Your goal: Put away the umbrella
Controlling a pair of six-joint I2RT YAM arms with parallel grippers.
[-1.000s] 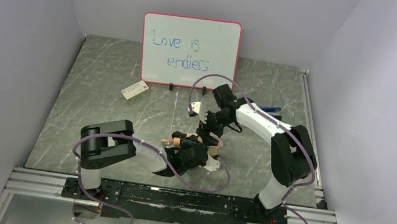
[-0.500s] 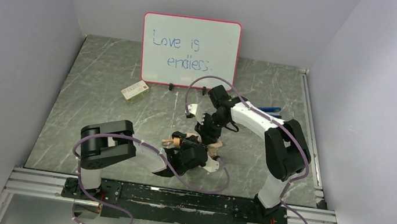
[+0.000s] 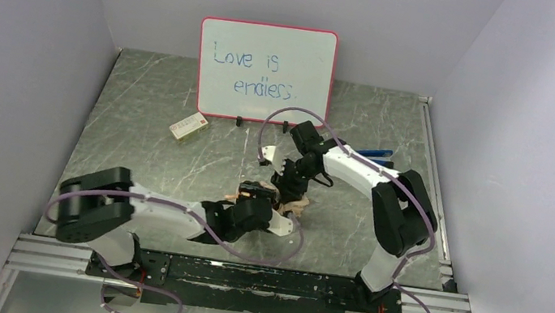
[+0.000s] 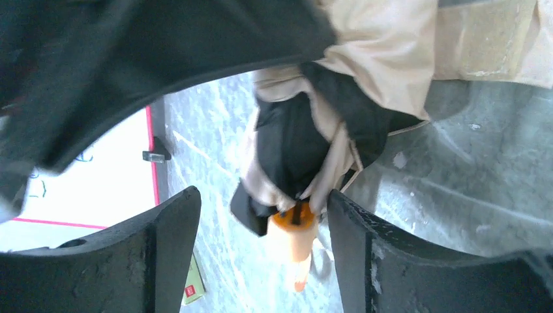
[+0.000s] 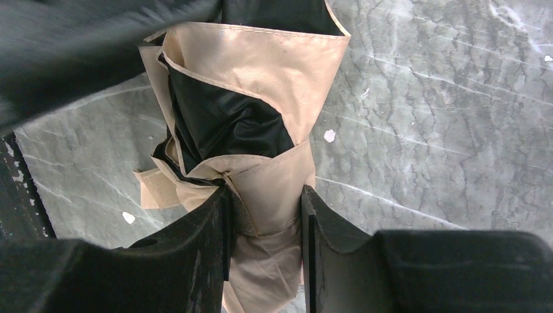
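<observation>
**Two grippers at one folded umbrella, only one of them gripping**

Both arms reach to the middle of the table (image 3: 147, 130), where the umbrella (image 3: 294, 201) lies as a small tan and black bundle. It is on the near side of the whiteboard (image 3: 264, 73) and well apart from the small white and red box (image 3: 188, 125) at the far left. Its pale handle (image 3: 234, 197) points to the left.

The right gripper (image 3: 286, 186) comes down on the bundle from the far side. In the right wrist view its two fingers (image 5: 218, 222) stand narrow and press the tan fabric of the umbrella (image 5: 261, 85) from both sides at its thin waist. I judge that this hold is there to stop the loose folds from springing open and to keep the bundle from sliding.

The left gripper (image 3: 254, 195) lies low at the near left, at the handle end. In the left wrist view its fingers (image 4: 173, 222) stand wide apart. The orange handle (image 4: 293, 238) and the black folds of the umbrella (image 4: 293, 137) lie between them, with a free gap on each side, so this gripper holds nothing.

By my judgement the canopy is gathered but not yet neat, because black lining shows between the tan panels. Whether a strap already closes the bundle I cannot tell.
</observation>
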